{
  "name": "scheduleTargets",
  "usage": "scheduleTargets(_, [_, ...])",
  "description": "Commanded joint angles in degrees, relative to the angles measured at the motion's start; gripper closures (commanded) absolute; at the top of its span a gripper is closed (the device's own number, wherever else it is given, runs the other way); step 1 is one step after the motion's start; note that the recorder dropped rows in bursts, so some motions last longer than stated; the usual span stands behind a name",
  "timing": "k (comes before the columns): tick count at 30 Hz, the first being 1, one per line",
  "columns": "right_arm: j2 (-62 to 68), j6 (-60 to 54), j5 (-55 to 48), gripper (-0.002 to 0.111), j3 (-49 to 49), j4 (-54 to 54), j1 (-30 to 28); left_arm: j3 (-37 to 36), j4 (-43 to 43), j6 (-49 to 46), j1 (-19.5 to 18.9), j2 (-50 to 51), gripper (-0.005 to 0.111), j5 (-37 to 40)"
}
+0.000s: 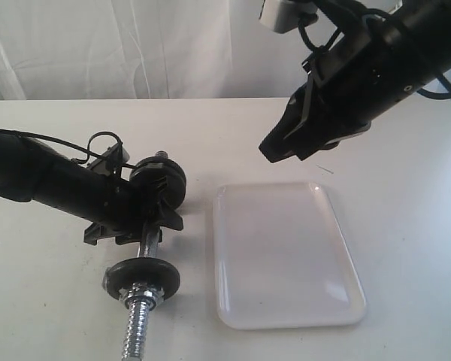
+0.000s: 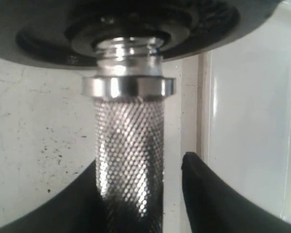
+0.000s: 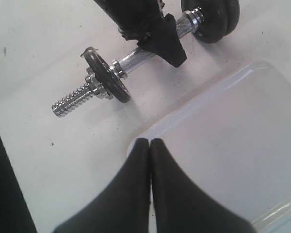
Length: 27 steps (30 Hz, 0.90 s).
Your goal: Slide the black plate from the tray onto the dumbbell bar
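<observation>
The dumbbell bar (image 1: pixel 137 331) lies on the table at the left, its threaded end towards the front. A black plate (image 1: pixel 119 277) sits on it near that end, also seen in the right wrist view (image 3: pixel 102 68). A thicker black weight (image 1: pixel 169 180) is on the far end. My left gripper (image 1: pixel 152 226) straddles the knurled middle of the bar (image 2: pixel 128 145). One finger touches the bar and the other finger (image 2: pixel 199 184) stands a little off it. The tray (image 1: pixel 286 256) holds nothing. My right gripper (image 1: pixel 274 150) hangs shut and empty above the tray's far edge.
White table (image 1: pixel 406 226) all round, with a pale curtain behind. The tray's rim (image 2: pixel 203 121) runs close beside the bar. Both black arms reach in, the left low over the table and the right high over the tray.
</observation>
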<state>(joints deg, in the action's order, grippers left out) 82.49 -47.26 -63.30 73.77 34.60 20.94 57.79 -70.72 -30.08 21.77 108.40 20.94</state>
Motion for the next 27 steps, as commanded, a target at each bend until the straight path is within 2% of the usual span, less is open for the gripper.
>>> scheduleTargets(1, [-0.39, 0.15, -0.36, 0.108, 0.15, 0.48, -0.42, -0.06, -0.86, 0.53, 0.06, -0.46, 0.057, 1.75])
scheduleTargets(18, [-0.39, 0.15, -1.17, 0.108, 0.15, 0.48, -0.42, -0.06, 2.94, 0.76, -0.06, -0.46, 0.057, 2.7])
scheduleTargets(27, [-0.39, 0.15, -1.16, 0.108, 0.15, 0.48, -0.42, -0.06, 4.8, 1.84, -4.43, -0.46, 0.057, 9.02])
